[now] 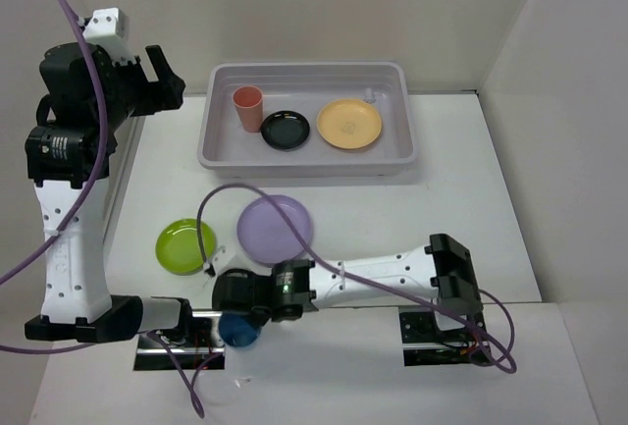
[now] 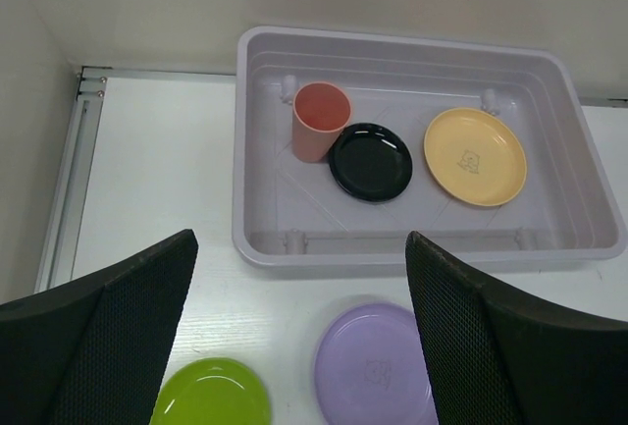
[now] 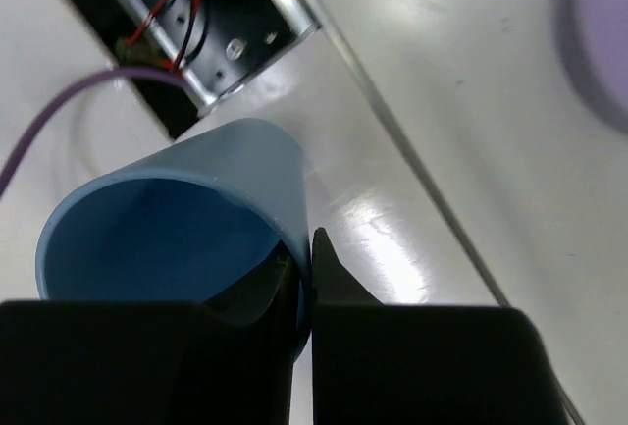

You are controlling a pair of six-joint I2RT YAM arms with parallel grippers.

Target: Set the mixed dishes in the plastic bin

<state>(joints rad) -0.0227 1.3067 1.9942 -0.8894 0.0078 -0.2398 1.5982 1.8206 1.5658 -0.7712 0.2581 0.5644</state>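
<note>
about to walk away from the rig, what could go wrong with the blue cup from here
The right tool grips the blue cup by one wall at its rim only, so it may swing or slip when lifted. The purple cable loops across the route to the plastic bin and might snag. Landing could topple the pink cup.

L arm: I've got it raised far-left, left gripper (image 1: 167, 74) wide open. R arm: stretched low across front, right gripper (image 3: 302, 253) pinched on blue cup (image 3: 167, 219) wall.
</note>
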